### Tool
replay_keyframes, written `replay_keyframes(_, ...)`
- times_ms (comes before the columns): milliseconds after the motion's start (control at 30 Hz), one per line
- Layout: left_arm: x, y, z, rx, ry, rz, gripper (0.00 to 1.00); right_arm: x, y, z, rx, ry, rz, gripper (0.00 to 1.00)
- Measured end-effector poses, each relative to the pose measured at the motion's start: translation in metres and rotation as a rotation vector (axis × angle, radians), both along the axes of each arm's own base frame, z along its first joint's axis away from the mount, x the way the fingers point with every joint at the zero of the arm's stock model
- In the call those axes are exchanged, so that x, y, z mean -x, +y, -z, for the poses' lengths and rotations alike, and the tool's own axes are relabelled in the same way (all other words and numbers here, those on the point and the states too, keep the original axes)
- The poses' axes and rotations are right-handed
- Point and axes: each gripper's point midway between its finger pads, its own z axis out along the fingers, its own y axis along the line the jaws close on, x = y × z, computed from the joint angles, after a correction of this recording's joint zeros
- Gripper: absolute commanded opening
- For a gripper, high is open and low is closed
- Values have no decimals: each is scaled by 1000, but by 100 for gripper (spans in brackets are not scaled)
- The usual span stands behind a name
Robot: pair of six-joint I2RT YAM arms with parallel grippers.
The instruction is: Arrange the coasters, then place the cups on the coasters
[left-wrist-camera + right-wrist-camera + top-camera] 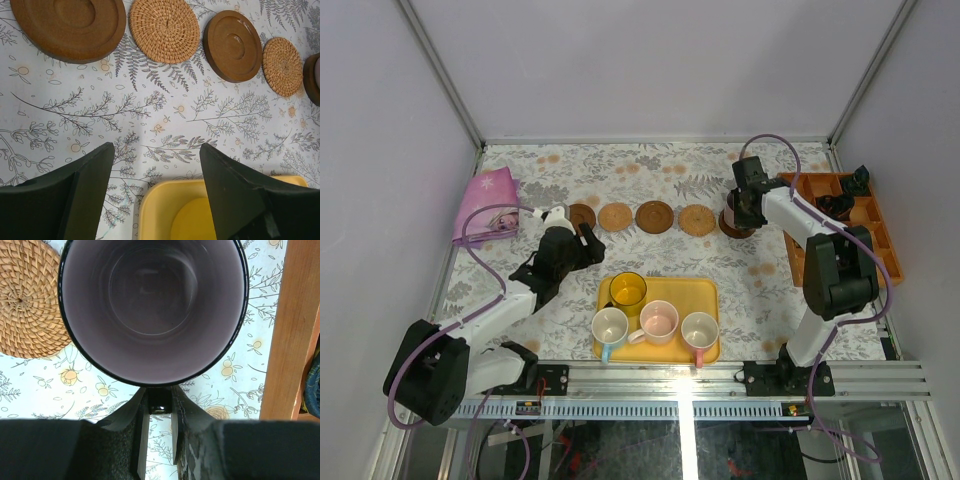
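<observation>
Overhead, the five coasters (654, 217) lie in a row along the surface's (760, 285) far half, so arranging looks done. Four cups (659, 320) sit in the yellow tray (706, 294) at the near edge. The grey-purple cup (729, 215) is over the rightmost coaster, under the right pincer (745, 205).

At the left wrist, the left pincer (157, 150) hangs apart and empty above the tray's far rim.

At the right wrist, the fingers are clamped on that cup's handle; whether it is set down is hidden.
</observation>
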Motion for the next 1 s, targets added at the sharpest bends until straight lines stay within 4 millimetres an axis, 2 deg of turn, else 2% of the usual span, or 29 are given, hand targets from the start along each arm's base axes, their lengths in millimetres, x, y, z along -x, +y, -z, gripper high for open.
replay_keyframes(100, 0, 0, 0, 0, 0, 0, 69, 1, 0, 0, -4, -4, 6, 17)
replay_keyframes(167, 0, 0, 0, 0, 0, 1, 69, 3, -1, 0, -4, -2, 7, 22)
replay_keyframes(200, 0, 0, 0, 0, 1, 1, 69, 4, -1, 0, -4, -1, 7, 26)
replay_keyframes(367, 0, 0, 0, 0, 1, 1, 69, 8, -2, -2, -6, -1, 15, 58)
replay_keyframes(433, 0, -1, 0, 2, 2, 3, 69, 7, -2, -4, -9, -8, 18, 64)
replay_keyframes(667, 1, -2, 0, 5, 3, 9, 69, 10, -2, -4, -11, -6, 22, 67)
replay_keyframes(800, 1, -2, 0, 6, 4, 11, 69, 19, -4, -9, -18, -11, 29, 67)
replay_keyframes(900, 1, -2, 0, 6, 4, 11, 69, 27, -3, -27, -36, -59, 33, 67)
replay_keyframes(1000, 1, -2, 0, 6, 4, 12, 69, 38, 1, -53, -64, -134, 24, 67)
